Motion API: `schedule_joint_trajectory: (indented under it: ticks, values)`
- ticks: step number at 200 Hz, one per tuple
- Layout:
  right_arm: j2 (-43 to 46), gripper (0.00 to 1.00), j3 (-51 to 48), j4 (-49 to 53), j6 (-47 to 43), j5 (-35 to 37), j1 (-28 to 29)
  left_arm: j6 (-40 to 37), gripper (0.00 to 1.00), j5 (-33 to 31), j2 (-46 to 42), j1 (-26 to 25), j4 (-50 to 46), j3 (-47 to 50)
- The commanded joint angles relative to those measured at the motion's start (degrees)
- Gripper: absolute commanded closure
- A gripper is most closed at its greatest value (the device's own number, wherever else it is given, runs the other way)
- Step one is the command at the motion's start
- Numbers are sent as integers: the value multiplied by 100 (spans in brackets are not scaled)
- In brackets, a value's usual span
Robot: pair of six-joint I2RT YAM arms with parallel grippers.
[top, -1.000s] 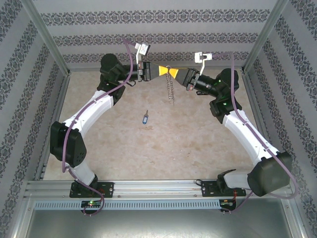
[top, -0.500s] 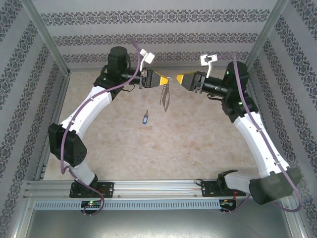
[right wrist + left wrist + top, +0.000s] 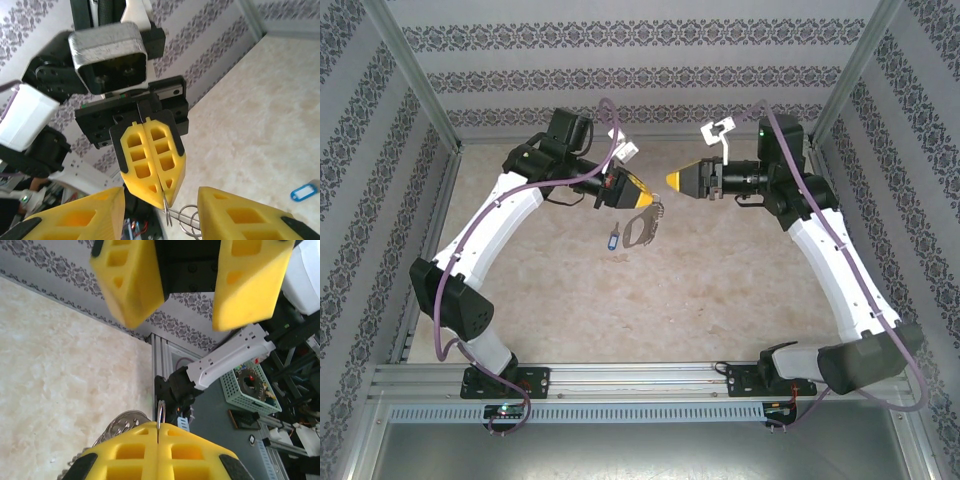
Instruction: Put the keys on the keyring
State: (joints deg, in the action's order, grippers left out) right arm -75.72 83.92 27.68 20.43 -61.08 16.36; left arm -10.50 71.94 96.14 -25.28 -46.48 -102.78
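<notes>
Left gripper (image 3: 646, 196) is clamped shut on the keyring (image 3: 642, 228), held above the table (image 3: 720, 300) towards the far side, about mid-width. Left wrist view: yellow fingers (image 3: 130, 460) pressed flat together, thin wire of the loop (image 3: 159, 412) pinched right at the seam, and the strung metal pieces (image 3: 122, 422) bunch off to the left just past the fingertips. From the top, the loop hangs below the tip and tilts, with the small pieces along one side. Right gripper (image 3: 672, 181) is open wide and holds nothing; it points at the left gripper tip to tip, near but not touching. Right wrist view: its own fingers (image 3: 75, 215) sit well apart at the bottom of the frame, the closed left gripper (image 3: 159, 192) is centred between them, and the ring wire (image 3: 185, 220) pokes out below. Left wrist view shows the same thing, with the right gripper (image 3: 182, 315) spread above. The blue-headed key (image 3: 611, 240) lies flat on the table, just left of the hanging loop and below the left gripper, not touching either gripper; it also shows at the right edge of the right wrist view (image 3: 304, 191). Can't tell whether the loop's bottom touches the table.
</notes>
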Motion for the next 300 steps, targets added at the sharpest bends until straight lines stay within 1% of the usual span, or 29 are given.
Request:
schedule_joint_trajectory:
  ticks: [1, 27, 65, 118, 158, 196, 232, 248, 263, 271, 286, 300]
  values:
    - [-21, 57, 21, 358, -311, -331, 118, -475, 100, 46, -139, -101, -454, -242]
    - [38, 59, -75, 513, -391, -362, 165, -512, 100, 15, -148, -149, -512, -242]
    - [171, 62, -171, 1048, -737, -97, 324, -523, 100, 2, -152, -204, -564, -251]
    - [120, 63, -240, 1012, -715, -99, 551, -635, 100, -59, -84, -335, -749, -316]
    - [163, 82, -280, 1064, -760, -101, 570, -625, 100, -66, -95, -346, -788, -339]
    - [170, 83, -304, 1108, -794, -154, 567, -594, 100, -57, -105, -356, -796, -330]
    - [189, 100, -289, 1127, -852, -163, 577, -552, 100, -49, -95, -377, -749, -326]
    - [220, 100, -271, 1169, -935, -138, 554, -432, 100, -69, -78, -373, -638, -314]
    - [312, 100, -338, 1054, -908, -95, 444, -2, 100, -98, -85, -375, -264, -223]
    - [374, 100, -388, 932, -846, -89, 358, 319, 92, -56, -115, -367, 18, -117]
    - [505, 100, -476, 656, -677, -71, 172, 1048, 62, -6, -211, -355, 774, 240]
    - [637, 100, -588, 392, -522, -37, 24, 1611, 50, -54, -382, -314, 1529, 663]
